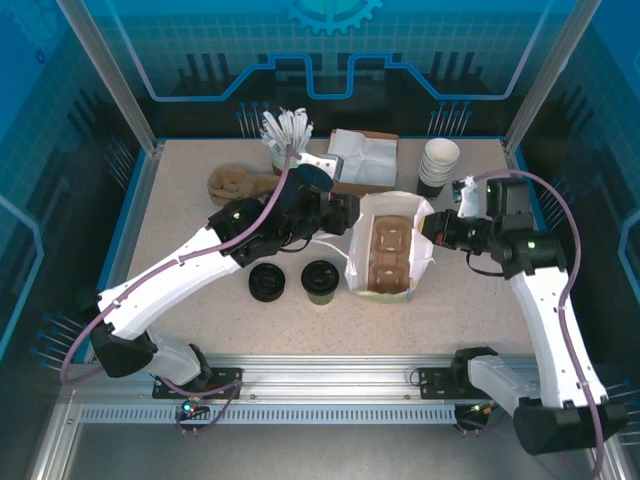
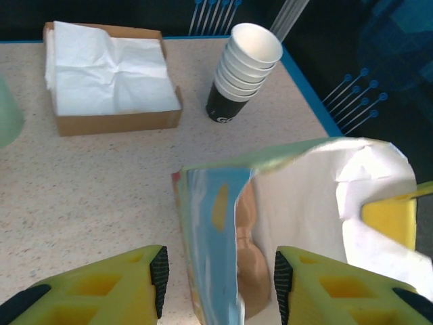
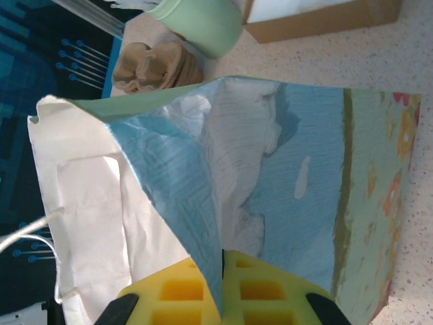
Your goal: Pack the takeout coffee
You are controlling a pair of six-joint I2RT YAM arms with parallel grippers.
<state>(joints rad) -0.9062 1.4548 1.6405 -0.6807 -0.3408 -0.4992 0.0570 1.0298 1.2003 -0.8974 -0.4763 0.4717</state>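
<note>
The takeout coffee point(image 1: 320, 280), a small olive-sided cup with a black lid, stands on the table just left of the paper bag point(image 1: 392, 245). The bag stands open, and a brown cup carrier point(image 1: 385, 255) lies inside it. My left gripper point(image 1: 345, 215) is open at the bag's left rim. In the left wrist view its jaws point(image 2: 221, 281) straddle the bag's blue printed wall point(image 2: 210, 223) without pinching it. My right gripper point(image 1: 432, 232) is shut on the bag's right wall, and in the right wrist view the paper point(image 3: 270, 169) is pinched between the yellow fingers point(image 3: 222, 271).
A low black pile of lids point(image 1: 268, 282) sits left of the coffee. At the back are a cardboard box of napkins point(image 1: 365, 160), a stack of white-rimmed cups point(image 1: 438, 165), a green cup of stirrers point(image 1: 285, 140) and brown carriers point(image 1: 235, 183).
</note>
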